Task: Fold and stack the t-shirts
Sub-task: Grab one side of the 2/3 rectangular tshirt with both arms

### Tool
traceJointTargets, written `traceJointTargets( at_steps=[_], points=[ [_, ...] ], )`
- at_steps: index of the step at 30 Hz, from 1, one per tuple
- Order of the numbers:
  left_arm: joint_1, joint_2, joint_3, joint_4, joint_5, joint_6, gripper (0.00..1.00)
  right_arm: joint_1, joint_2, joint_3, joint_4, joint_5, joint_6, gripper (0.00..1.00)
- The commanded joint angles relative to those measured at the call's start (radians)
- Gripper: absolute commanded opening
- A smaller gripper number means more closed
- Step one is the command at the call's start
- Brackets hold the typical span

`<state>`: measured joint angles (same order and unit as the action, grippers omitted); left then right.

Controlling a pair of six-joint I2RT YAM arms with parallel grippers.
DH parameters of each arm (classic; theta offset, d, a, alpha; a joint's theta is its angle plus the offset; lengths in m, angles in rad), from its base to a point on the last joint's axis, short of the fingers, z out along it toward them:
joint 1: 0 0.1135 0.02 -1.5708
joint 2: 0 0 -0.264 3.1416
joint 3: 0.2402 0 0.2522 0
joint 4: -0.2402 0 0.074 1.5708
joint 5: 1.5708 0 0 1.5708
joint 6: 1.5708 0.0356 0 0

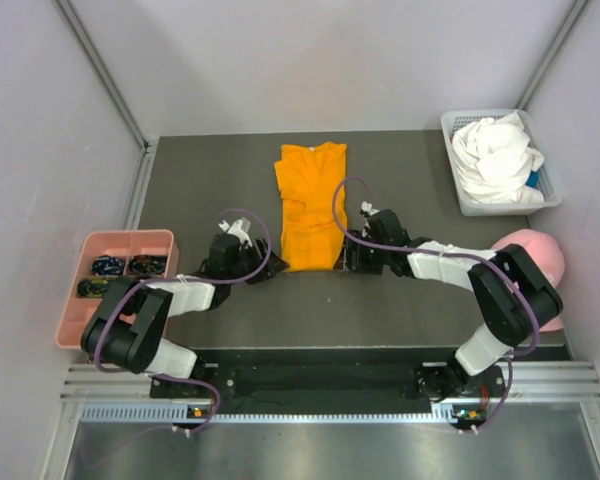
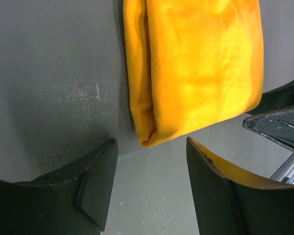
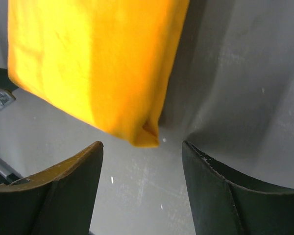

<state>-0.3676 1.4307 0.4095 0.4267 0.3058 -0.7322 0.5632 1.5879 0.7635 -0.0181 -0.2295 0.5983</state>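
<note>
The orange t-shirt lies folded into a long narrow strip on the dark table, collar end far. Its near left corner shows in the left wrist view, its near right corner in the right wrist view. My left gripper is open and empty, just left of the shirt's near end. My right gripper is open and empty, just right of that near end. The white t-shirt lies crumpled in a white basket at the far right.
A pink baseball cap sits at the right edge beside the right arm. A pink compartment tray with small dark items stands at the left edge. Grey walls close in the table on three sides.
</note>
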Motion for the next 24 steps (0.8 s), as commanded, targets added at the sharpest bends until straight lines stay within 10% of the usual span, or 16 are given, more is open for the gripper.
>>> traceJointTargets(
  at_steps=[1,14,24],
  points=[
    [-0.002,0.039,0.012,0.078,0.015,-0.015,0.63,0.012,0.038,0.052,0.047,0.018,-0.012,0.66],
    [-0.004,0.083,0.029,0.093,0.019,-0.01,0.4,0.014,0.075,0.069,0.049,0.021,-0.015,0.65],
    [-0.005,0.126,0.037,0.133,0.036,-0.029,0.33,0.012,0.05,0.037,0.047,0.024,-0.015,0.38]
  ],
)
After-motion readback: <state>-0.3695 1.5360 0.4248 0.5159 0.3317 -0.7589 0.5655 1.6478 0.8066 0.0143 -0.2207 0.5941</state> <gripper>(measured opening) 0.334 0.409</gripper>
